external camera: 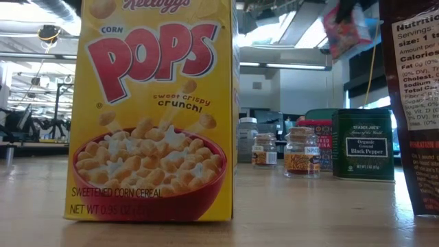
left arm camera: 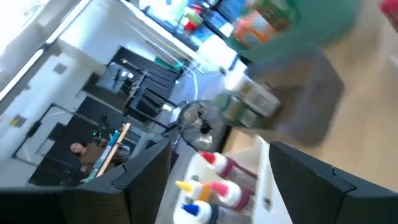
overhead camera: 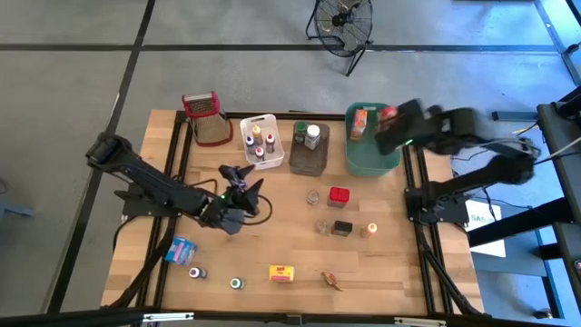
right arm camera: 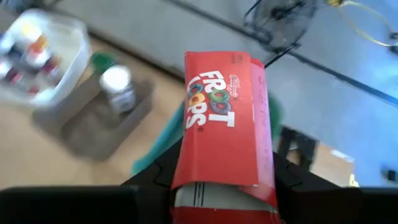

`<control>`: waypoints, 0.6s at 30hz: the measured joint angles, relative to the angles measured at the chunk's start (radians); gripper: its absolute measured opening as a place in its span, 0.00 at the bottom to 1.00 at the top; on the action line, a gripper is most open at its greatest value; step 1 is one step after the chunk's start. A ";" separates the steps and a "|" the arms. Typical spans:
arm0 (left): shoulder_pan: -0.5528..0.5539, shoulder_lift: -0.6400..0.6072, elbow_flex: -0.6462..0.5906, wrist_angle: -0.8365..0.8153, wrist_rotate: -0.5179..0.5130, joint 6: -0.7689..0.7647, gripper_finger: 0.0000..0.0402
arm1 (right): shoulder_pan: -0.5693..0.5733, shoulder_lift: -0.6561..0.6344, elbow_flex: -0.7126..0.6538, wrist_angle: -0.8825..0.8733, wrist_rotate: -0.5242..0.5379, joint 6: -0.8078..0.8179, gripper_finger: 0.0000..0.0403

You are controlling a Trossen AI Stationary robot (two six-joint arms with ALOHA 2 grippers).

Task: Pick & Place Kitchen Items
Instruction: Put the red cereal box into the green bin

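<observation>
- The right gripper (right arm camera: pixel 224 186) is seen with its jaws closed on a red Froot Loops box (right arm camera: pixel 225 118), which stands out lengthwise from between them.
- In the high view that box (overhead camera: pixel 388 114) is held above the rim of the green tub (overhead camera: pixel 372 159) at the counter's far right; an orange box (overhead camera: pixel 359 123) lies inside the tub.
- The left gripper (overhead camera: pixel 245 182) hovers over the middle left of the counter (overhead camera: pixel 399 263) with its jaws spread wide and nothing between them.
- Just beyond it stands the white tub (overhead camera: pixel 245 123), filled with small bottles with coloured caps (overhead camera: pixel 258 143).
- Beside that tub, the brown tub (overhead camera: pixel 309 162) holds a white-capped jar (overhead camera: pixel 313 136).
- The grey mesh thing with a red top (overhead camera: pixel 207 118) stands at the far left corner.
- Near the counter's middle are set a red-lidded tin (overhead camera: pixel 339 194), a dark tin (overhead camera: pixel 341 227) and a small orange-capped jar (overhead camera: pixel 370 230).
- Along the near edge lie a blue packet (overhead camera: pixel 182 249), two small round jars (overhead camera: pixel 215 278) and a yellow Corn Pops box (overhead camera: pixel 282 272).
- In the low view, the Corn Pops box fills the foreground, and a black pepper tin (external camera: pixel 363 144) stands further back.
</observation>
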 joint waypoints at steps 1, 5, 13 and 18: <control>0.000 -0.018 0.001 0.001 -0.012 0.002 0.67 | -0.030 -0.035 0.000 0.000 0.006 -0.018 0.32; -0.017 -0.110 0.001 -0.042 -0.105 0.037 0.67 | -0.150 -0.170 0.000 -0.001 -0.043 -0.093 0.32; -0.054 -0.272 0.001 -0.133 -0.110 -0.044 0.66 | -0.241 -0.352 -0.115 0.002 -0.034 0.006 0.32; -0.055 -0.341 0.001 -0.308 0.007 -0.211 0.66 | -0.241 -0.388 -0.379 0.086 0.004 0.188 0.32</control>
